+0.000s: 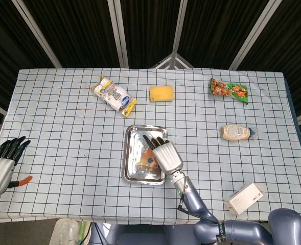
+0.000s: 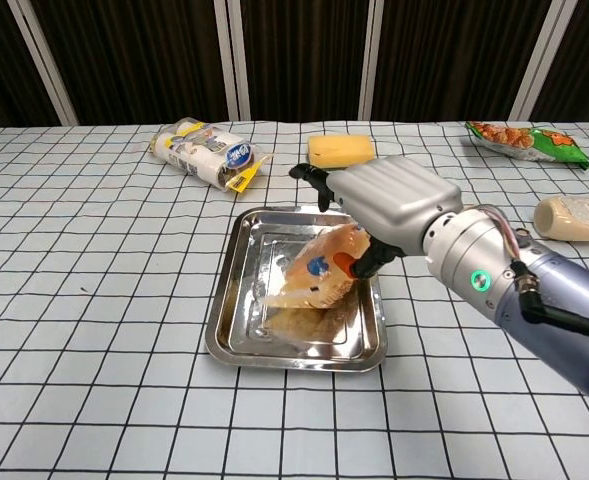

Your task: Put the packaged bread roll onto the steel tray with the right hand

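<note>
The packaged bread roll (image 1: 146, 161) (image 2: 319, 272) lies tilted inside the steel tray (image 1: 129, 153) (image 2: 224, 300), its lower end on the tray floor and its upper end leaning under my right hand (image 1: 165, 155) (image 2: 389, 200). That hand hovers over the tray's right half with its fingers stretched out past the package, apart from it. Only the orange-tipped thumb touches the wrapper. My left hand (image 1: 4, 163) sits at the table's near left corner, fingers extended, holding nothing.
A yellow sponge (image 1: 161, 94) (image 2: 340, 150) and a blue-and-yellow packet (image 1: 114, 96) (image 2: 209, 153) lie behind the tray. On the right are a green snack bag (image 1: 229, 90), a mayonnaise bottle (image 1: 235, 132) and a white box (image 1: 244, 198).
</note>
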`<action>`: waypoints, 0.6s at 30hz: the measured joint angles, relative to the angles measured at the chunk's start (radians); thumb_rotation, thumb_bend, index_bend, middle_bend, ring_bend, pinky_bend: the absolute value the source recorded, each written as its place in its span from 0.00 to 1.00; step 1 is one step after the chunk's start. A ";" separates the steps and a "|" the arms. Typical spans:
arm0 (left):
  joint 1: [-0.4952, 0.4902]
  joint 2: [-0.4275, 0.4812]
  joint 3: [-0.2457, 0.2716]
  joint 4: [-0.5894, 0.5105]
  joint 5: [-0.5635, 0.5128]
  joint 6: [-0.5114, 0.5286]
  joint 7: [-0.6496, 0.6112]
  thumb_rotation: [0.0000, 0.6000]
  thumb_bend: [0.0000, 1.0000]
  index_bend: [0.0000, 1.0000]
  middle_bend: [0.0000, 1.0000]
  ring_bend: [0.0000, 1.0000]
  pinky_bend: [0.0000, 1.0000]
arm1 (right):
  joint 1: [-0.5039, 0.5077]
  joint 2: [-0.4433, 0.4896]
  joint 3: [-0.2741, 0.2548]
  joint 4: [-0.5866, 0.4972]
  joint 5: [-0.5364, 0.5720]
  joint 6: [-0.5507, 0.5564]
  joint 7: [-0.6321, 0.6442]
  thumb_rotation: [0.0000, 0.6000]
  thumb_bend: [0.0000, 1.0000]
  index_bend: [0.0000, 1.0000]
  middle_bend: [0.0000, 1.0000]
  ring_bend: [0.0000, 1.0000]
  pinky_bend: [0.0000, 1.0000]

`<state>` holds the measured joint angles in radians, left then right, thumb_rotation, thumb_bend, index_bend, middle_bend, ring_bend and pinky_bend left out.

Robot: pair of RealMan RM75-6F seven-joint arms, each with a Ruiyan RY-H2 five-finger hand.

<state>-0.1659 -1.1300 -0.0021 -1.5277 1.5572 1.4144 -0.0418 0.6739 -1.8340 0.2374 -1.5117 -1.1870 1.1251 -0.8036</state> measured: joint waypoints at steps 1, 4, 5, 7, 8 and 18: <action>0.000 0.000 0.000 0.000 0.000 0.000 0.000 1.00 0.04 0.00 0.00 0.00 0.00 | -0.001 0.003 -0.001 -0.004 0.006 0.005 -0.011 1.00 0.30 0.00 0.06 0.01 0.29; -0.001 -0.002 0.001 0.000 0.000 -0.002 0.004 1.00 0.04 0.00 0.00 0.00 0.00 | -0.009 0.020 -0.007 -0.040 0.025 0.021 -0.039 1.00 0.28 0.00 0.02 0.00 0.28; -0.001 -0.002 0.001 -0.001 0.001 -0.002 0.006 1.00 0.04 0.00 0.00 0.00 0.00 | -0.014 0.031 -0.011 -0.061 0.030 0.031 -0.051 1.00 0.28 0.00 0.01 0.00 0.28; -0.001 -0.003 0.002 -0.002 0.001 -0.003 0.010 1.00 0.04 0.00 0.00 0.00 0.00 | -0.024 0.053 -0.020 -0.098 0.034 0.051 -0.072 1.00 0.28 0.00 0.00 0.00 0.26; -0.001 -0.003 0.002 -0.003 0.002 -0.002 0.011 1.00 0.04 0.00 0.00 0.00 0.00 | -0.033 0.071 -0.028 -0.125 0.036 0.067 -0.086 1.00 0.28 0.00 0.00 0.00 0.26; 0.003 -0.005 0.005 -0.008 0.009 0.008 0.021 1.00 0.04 0.00 0.00 0.00 0.00 | -0.216 0.341 -0.183 -0.306 -0.094 0.285 -0.037 1.00 0.28 0.00 0.00 0.00 0.10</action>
<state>-0.1627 -1.1347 0.0031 -1.5360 1.5665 1.4223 -0.0204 0.4576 -1.4925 0.0540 -1.8182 -1.2811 1.4096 -0.8406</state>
